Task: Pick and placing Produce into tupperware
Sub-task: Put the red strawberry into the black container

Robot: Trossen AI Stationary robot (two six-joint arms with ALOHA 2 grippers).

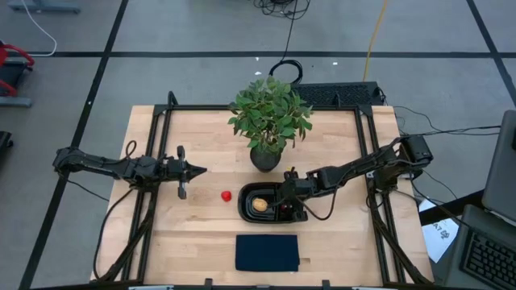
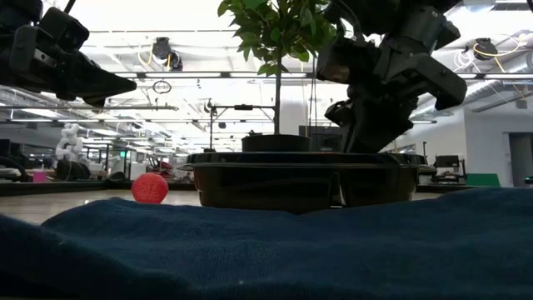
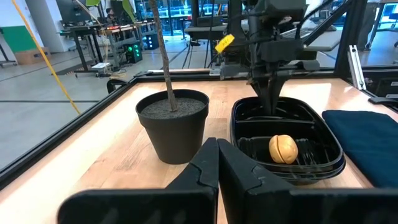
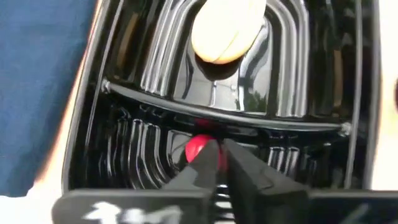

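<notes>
The black two-compartment tupperware [image 1: 250, 193] sits on the table in front of the plant pot. The round yellow-orange piece [image 1: 260, 205] lies in its left compartment, also visible in the right wrist view [image 4: 227, 31] and the left wrist view [image 3: 283, 149]. My right gripper [image 4: 217, 152] reaches down into the other compartment, shut beside the small dark red berry [image 4: 196, 147]. The red strawberry piece [image 1: 226, 195] rests on the wood left of the tupperware, and the low view shows it too [image 2: 150, 188]. My left gripper [image 1: 200, 171] hovers shut above the table, left of the strawberry. My right gripper holds nothing between its two fingertips [image 4: 239, 165], coming from above and slanting down into the tupperware's right compartment. The berry sits low inside that compartment, just past the divider ridge; whether it touches the floor I cannot tell.
A green potted plant [image 1: 270, 121] stands right behind the tupperware. A dark blue cloth [image 1: 267, 252] lies flat near the table's near edge, in front of the tupperware. Bare wood lies between the left gripper and the strawberry. Black frame rails run along both table sides.
</notes>
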